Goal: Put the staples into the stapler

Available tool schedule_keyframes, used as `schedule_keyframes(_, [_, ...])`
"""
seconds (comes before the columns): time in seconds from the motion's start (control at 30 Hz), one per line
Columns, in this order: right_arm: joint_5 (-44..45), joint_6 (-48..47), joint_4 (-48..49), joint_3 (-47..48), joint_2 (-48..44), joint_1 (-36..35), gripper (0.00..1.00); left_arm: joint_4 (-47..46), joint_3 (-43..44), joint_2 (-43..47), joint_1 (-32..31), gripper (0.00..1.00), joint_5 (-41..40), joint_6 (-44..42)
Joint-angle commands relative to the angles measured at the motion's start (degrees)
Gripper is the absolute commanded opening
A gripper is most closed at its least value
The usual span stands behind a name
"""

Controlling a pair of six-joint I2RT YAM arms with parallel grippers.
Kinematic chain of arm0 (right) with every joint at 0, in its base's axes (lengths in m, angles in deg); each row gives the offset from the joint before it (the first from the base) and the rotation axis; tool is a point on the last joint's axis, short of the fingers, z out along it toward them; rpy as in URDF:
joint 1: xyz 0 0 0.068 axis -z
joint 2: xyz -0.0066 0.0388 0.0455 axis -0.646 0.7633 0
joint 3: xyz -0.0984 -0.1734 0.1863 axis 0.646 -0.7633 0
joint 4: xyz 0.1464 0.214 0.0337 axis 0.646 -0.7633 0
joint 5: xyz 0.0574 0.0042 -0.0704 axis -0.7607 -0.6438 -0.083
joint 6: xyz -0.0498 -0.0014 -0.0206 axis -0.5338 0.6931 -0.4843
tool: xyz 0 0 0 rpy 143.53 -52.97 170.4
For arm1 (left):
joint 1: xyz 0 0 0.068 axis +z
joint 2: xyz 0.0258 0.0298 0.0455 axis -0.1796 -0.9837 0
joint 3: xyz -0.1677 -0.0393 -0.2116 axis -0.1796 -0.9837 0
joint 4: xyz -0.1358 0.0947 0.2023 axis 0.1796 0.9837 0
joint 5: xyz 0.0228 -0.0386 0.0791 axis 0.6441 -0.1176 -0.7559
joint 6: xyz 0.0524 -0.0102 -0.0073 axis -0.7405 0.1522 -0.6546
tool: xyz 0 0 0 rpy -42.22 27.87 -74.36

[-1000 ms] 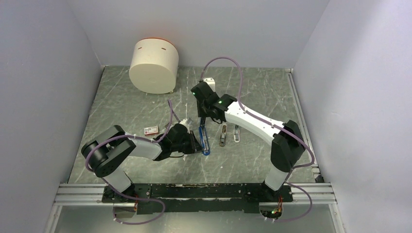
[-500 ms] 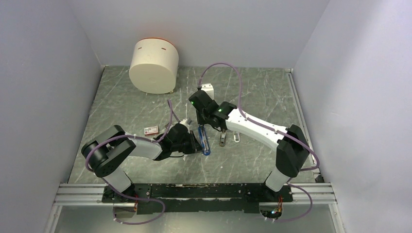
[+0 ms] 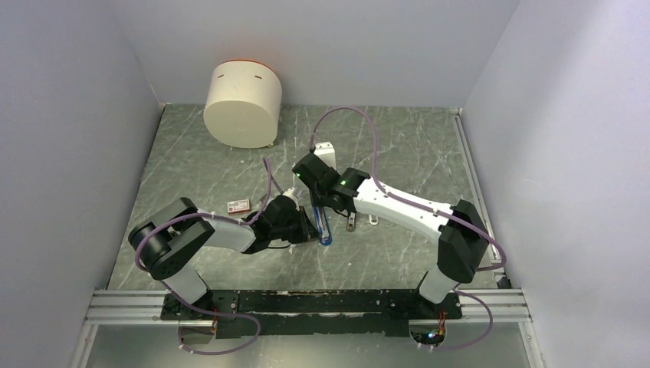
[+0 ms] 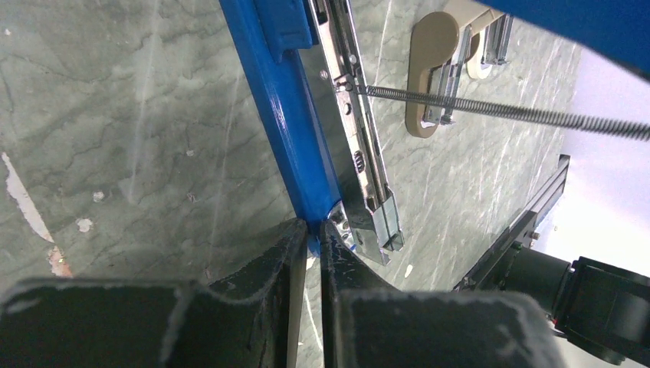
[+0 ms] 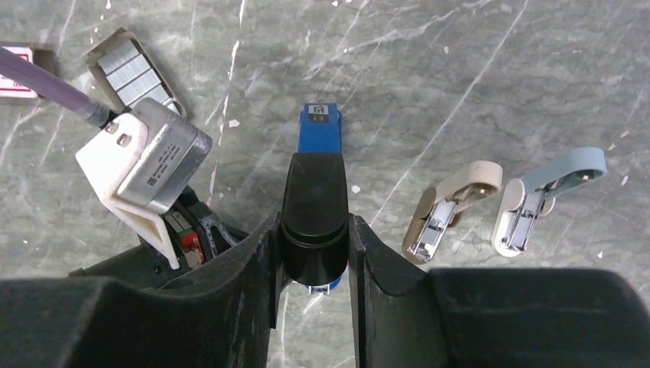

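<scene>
Right of the stapler (image 5: 320, 126) lie a tan piece (image 5: 452, 207) and a pale-blue piece (image 5: 548, 192). Left gripper (image 4: 308, 230) pinches its blue base; right gripper (image 5: 314, 253) clamps its black arm.

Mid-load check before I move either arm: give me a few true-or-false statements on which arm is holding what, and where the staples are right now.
1. The left pincer is shut on the blue body of the stapler. True.
2. The right pincer holds a staple block. False: it clamps the black top arm; the staples lie unheld, apart from both pincers.
3. The stapler is closed. False: the spring is stretched out from the silver channel.
4. In the right wrist view, the tan piece and the pale-blue piece lie right of the stapler. True.
</scene>
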Motion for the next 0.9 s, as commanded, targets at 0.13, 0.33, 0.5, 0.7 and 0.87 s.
schedule_keyframes(0.13, [1.7, 3.3, -1.7, -1.5, -2.3, -2.0, 0.19, 13.6, -3.8, -4.1, 0.4, 0.17, -5.6, -2.9])
schedule_keyframes(0.33, [-0.3, 4.6, -2.3, -3.0, -2.5, -2.8, 0.19, 13.8, -3.9, -3.7, 0.4, 0.17, -5.9, -2.9])
schedule_keyframes(0.5, [-1.4, 6.3, -3.5, -4.7, -2.5, -3.8, 0.19, 13.8, -3.9, -4.0, 0.4, 0.16, -6.0, -3.2])
schedule_keyframes(0.7, [-2.4, 8.2, -3.0, -7.2, -1.7, -5.3, 0.19, 13.5, -3.9, -4.2, 0.3, 0.17, -5.8, -3.1])
schedule_keyframes(0.87, [-2.3, 9.4, -2.9, -8.9, -0.9, -7.0, 0.18, 13.7, -4.2, -3.5, 0.4, 0.17, -5.9, -2.8])
